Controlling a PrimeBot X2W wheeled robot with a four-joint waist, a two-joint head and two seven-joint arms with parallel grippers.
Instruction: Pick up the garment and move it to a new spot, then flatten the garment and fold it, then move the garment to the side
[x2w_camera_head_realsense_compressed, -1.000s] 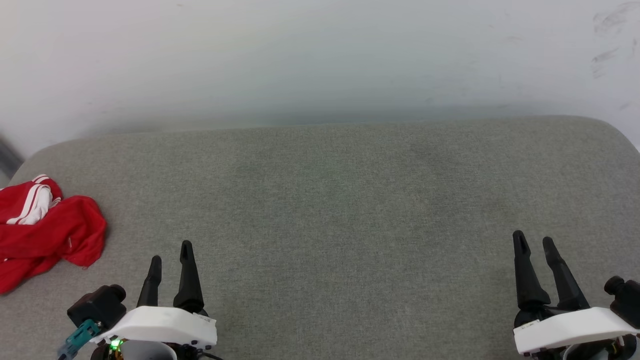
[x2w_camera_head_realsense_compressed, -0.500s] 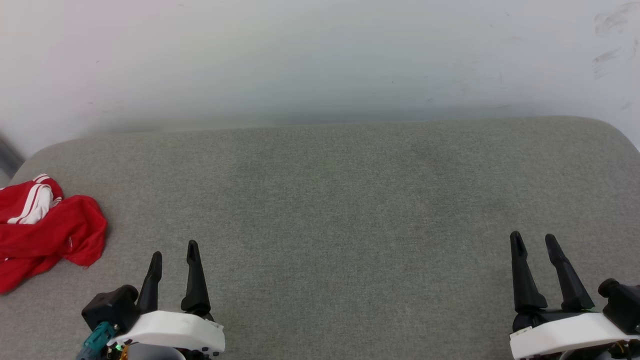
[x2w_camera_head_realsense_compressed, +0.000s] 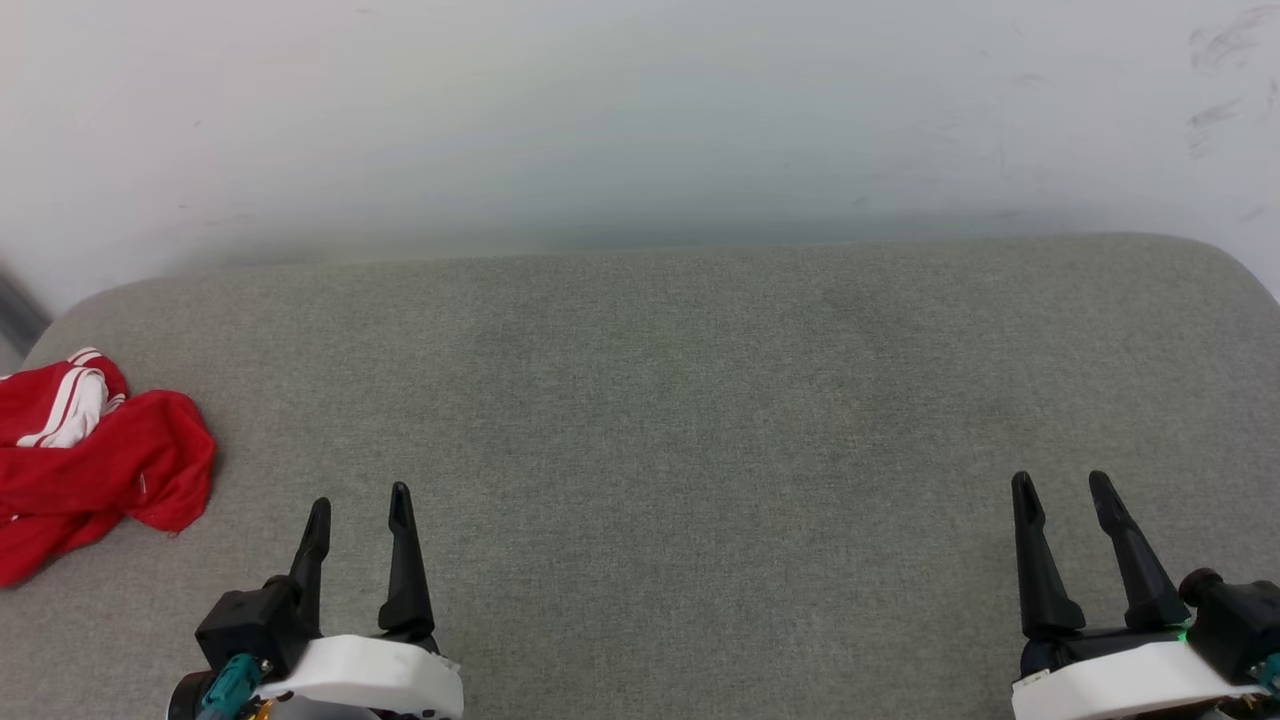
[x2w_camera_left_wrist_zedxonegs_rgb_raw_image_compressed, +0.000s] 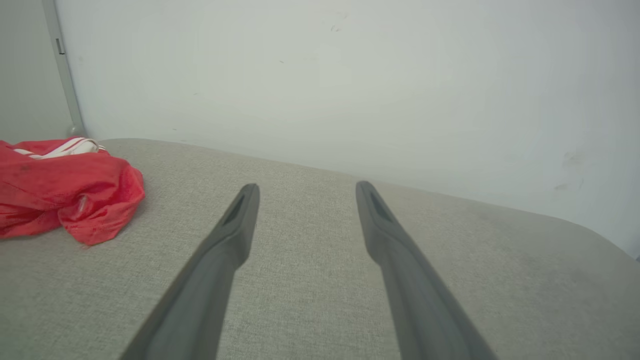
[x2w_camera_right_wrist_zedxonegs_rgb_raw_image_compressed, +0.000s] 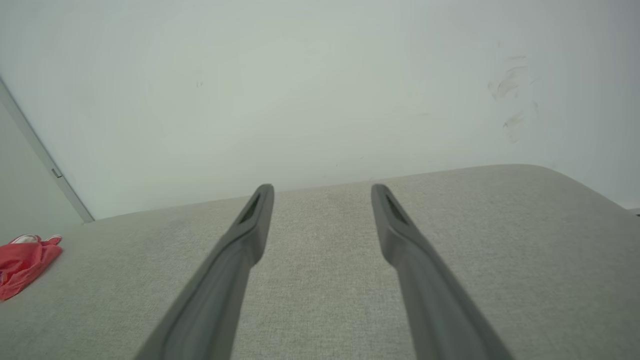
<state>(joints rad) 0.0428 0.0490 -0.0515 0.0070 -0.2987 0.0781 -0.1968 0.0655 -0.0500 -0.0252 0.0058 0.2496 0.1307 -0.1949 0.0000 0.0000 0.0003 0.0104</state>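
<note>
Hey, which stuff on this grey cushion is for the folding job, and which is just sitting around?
For the job: crumpled red garment, left pincer, right pincer, both open and empty.
Just around: grey cushion underneath, white wall behind.

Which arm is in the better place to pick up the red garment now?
Left. The left gripper stands open near the garment, crumpled at the far left. The right gripper, also open, is far off at the right.
</note>
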